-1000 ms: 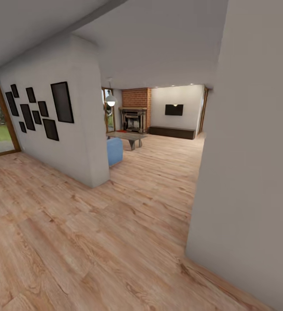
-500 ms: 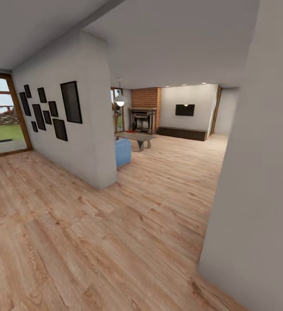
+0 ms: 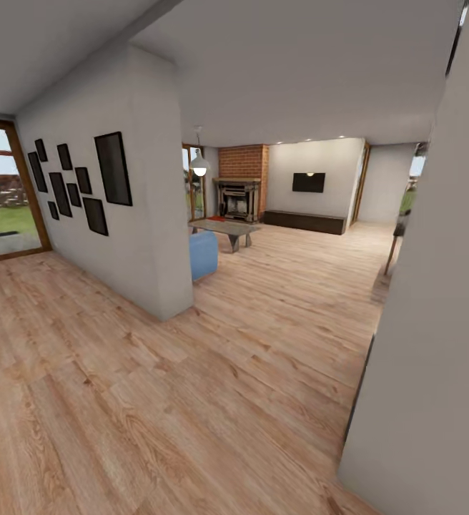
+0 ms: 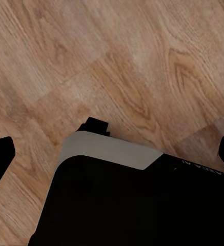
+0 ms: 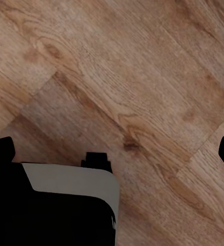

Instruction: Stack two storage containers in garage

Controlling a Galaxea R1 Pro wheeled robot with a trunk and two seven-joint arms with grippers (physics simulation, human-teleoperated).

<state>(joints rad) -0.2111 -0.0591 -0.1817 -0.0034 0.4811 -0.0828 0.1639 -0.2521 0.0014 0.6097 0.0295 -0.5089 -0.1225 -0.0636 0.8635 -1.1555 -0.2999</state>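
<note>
Left gripper [image 4: 112,148] spread wide, empty, fingertips dark at both frame edges over plank floor [image 4: 142,61]; right gripper [image 5: 112,154] likewise agape, empty. Beyond, mid-frame in head view: living room [image 3: 292,214] with brick fireplace [image 3: 240,187], blue sofa [image 3: 203,254] beside picture-hung wall [image 3: 141,236]

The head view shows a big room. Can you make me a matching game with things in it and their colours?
Things:
1. fireplace
2. sofa
3. picture frames
4. floor

Colours:
A. light wood brown
B. black
C. red brick
D. blue

Pairs: 1-C, 2-D, 3-B, 4-A
</note>
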